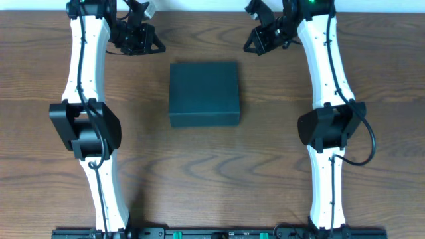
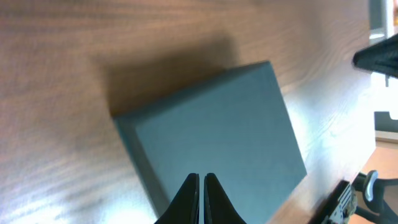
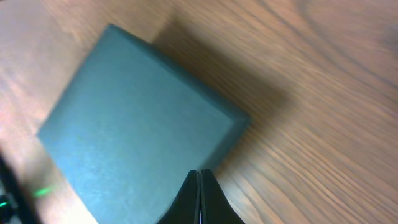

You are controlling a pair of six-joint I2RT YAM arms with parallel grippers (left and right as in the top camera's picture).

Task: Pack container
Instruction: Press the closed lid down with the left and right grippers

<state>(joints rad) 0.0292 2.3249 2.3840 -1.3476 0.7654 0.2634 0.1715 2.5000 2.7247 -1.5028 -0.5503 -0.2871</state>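
The container (image 1: 204, 93) is a dark teal-green box with its lid closed. It sits in the middle of the wooden table. It also shows in the left wrist view (image 2: 211, 137) and the right wrist view (image 3: 137, 124). My left gripper (image 1: 154, 45) is near the middle of the table, up and left of the box, shut and empty (image 2: 202, 177). My right gripper (image 1: 249, 46) is near the middle too, up and right of the box, shut and empty (image 3: 200, 173). Both are apart from the box.
The wooden table (image 1: 212, 172) extends around the box. The arm bases stand at the near edge, left (image 1: 99, 226) and right (image 1: 325, 226). No snack packets show.
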